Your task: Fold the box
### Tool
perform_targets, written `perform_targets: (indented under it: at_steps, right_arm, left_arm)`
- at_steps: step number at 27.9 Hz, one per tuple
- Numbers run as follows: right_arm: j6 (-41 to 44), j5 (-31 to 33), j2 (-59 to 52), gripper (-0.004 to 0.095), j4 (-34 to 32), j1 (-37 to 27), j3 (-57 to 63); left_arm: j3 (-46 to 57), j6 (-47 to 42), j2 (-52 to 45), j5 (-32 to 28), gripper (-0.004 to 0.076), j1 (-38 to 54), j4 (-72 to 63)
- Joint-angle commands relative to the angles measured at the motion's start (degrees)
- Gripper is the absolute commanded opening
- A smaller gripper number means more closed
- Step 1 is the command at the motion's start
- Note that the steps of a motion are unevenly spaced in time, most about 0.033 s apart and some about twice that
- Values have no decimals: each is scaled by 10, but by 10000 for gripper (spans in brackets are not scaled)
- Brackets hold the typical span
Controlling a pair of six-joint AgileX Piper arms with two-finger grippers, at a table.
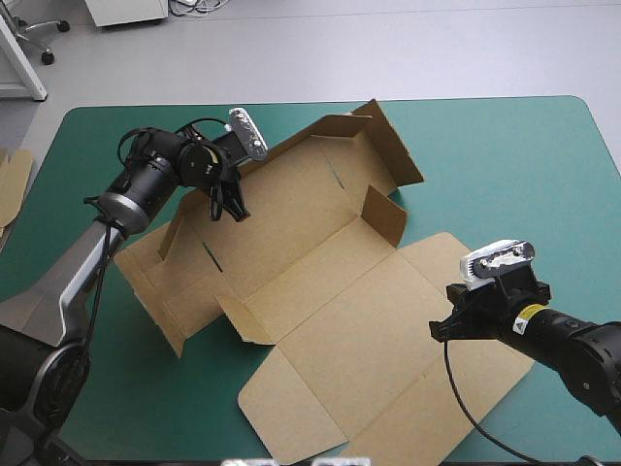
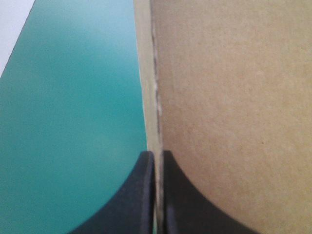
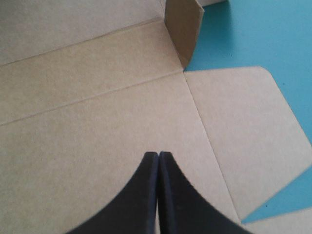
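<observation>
Over on the left, the left gripper has its black fingers pinched almost together on a part-raised wall of the brown box, with the board's edge caught between them. The box lies across the middle of the teal-green surface, its long axis running from far left to near right. On the right, the right gripper has its fingers pressed together, empty, over the flat lid. The unfinished walls lie nearest the left arm, which seems better placed to fold.
</observation>
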Motion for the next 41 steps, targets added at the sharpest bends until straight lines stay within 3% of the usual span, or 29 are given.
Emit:
perform_targets:
  at_steps: [1, 13, 19, 25, 41]
  right_arm:
    - [-9, -28, -2, -34, 0, -3, -34]
    - [-4, -34, -2, -33, 9, -3, -39]
    - [-5, -43, -2, -33, -2, -3, -39]
    - [-5, -60, -2, -33, -2, -3, -39]
    - [-4, -89, -2, -33, 0, -3, -39]
  left_arm:
    - [-19, 18, -46, -19, -14, -32, -6]
    - [-10, 32, -123, -25, -14, -46, 17]
    - [32, 41, -142, -38, -14, -103, 36]
    - [116, 28, -183, -87, -14, -161, 109]
    - [296, 4, -284, -214, -14, -164, 202]
